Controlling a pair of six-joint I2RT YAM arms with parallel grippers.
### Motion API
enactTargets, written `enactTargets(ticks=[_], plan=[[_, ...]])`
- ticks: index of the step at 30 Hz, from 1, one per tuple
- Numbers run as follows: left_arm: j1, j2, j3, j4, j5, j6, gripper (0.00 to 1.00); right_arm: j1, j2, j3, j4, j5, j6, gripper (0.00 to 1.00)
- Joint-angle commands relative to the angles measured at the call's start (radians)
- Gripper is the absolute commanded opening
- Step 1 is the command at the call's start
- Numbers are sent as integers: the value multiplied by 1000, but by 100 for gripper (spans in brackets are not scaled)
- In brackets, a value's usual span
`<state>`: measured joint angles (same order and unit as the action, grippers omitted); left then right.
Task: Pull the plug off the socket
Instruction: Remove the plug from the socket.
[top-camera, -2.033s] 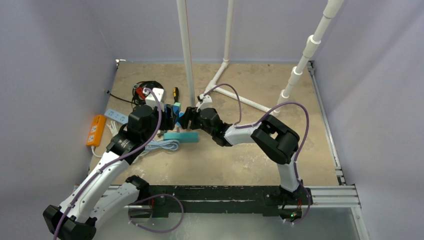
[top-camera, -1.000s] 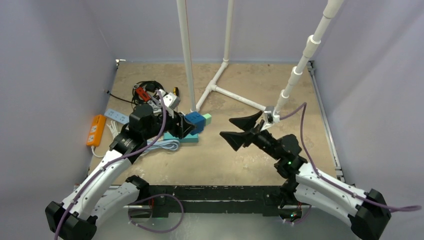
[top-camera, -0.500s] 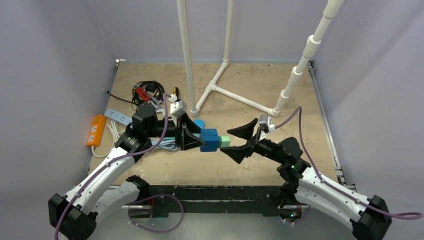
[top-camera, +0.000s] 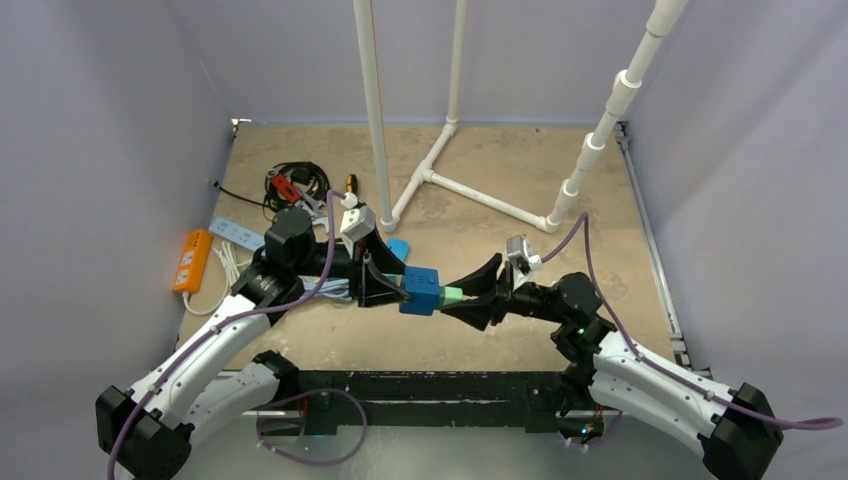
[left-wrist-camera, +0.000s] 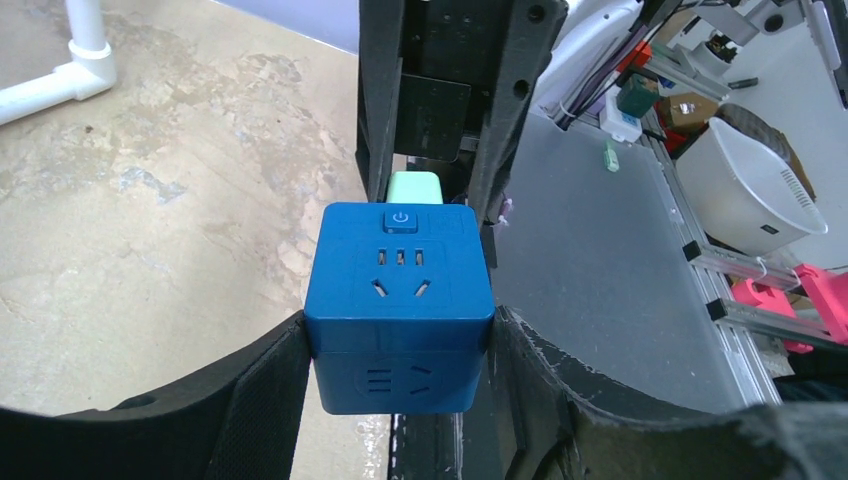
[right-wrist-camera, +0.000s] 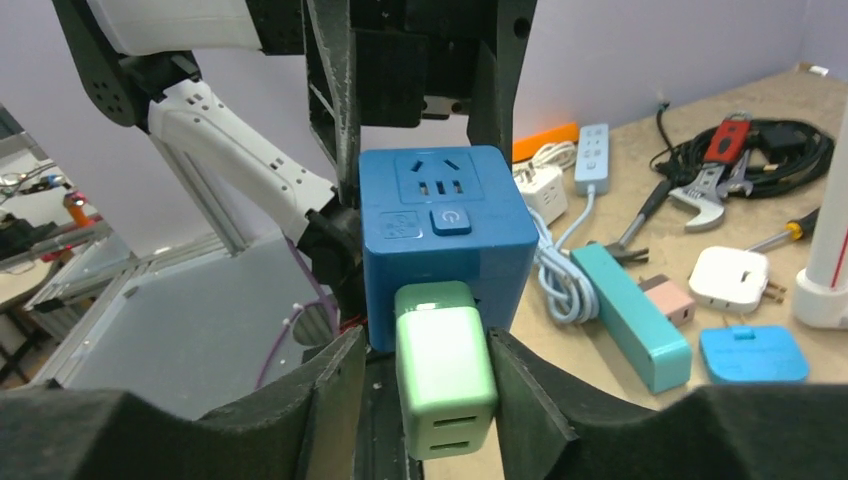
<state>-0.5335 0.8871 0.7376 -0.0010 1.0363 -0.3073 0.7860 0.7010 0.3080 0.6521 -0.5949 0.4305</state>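
The socket is a blue cube (top-camera: 421, 291) held above the table, and my left gripper (top-camera: 395, 285) is shut on its two sides. In the left wrist view the cube (left-wrist-camera: 398, 300) fills the gap between the pads of that gripper (left-wrist-camera: 400, 340). A pale green plug (top-camera: 452, 295) sticks out of the cube's face toward the right arm. My right gripper (right-wrist-camera: 425, 345) straddles the plug (right-wrist-camera: 444, 380). Its right finger (right-wrist-camera: 530, 400) is against the plug. A gap remains on the left finger's side, so the gripper is open.
White pipe frames (top-camera: 470, 190) stand at the back. An orange power strip (top-camera: 191, 260), a light blue strip (top-camera: 232, 232), black cables and tools (top-camera: 295, 185) lie at the left. A teal box (right-wrist-camera: 630, 315), white adapter (right-wrist-camera: 733, 277) and blue pad (right-wrist-camera: 752, 354) rest behind the cube.
My right gripper has slid left over the green plug and its jaws have narrowed around it. The left gripper still holds the blue cube in nearly the same place.
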Motion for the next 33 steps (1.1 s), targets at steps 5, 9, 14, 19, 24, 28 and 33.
enactTargets(ticks=[5,9,14,19,24,28,33], plan=[[-10,-12,4,78,36,-10,0,2,30,14,67,-65,13,31],[-10,-9,5,72,30,-6,0,2,41,16,72,-72,10,5],[-10,-5,14,37,-5,19,0,2,33,13,87,-70,19,0],[-11,10,41,-81,-117,95,8,2,26,6,107,37,54,0],[-10,16,33,-47,-96,67,0,2,63,-35,232,6,99,0],[-9,-9,28,-48,-169,70,0,2,48,-39,221,79,139,0],[-7,-23,37,-90,-279,92,0,2,7,-25,175,127,156,0]])
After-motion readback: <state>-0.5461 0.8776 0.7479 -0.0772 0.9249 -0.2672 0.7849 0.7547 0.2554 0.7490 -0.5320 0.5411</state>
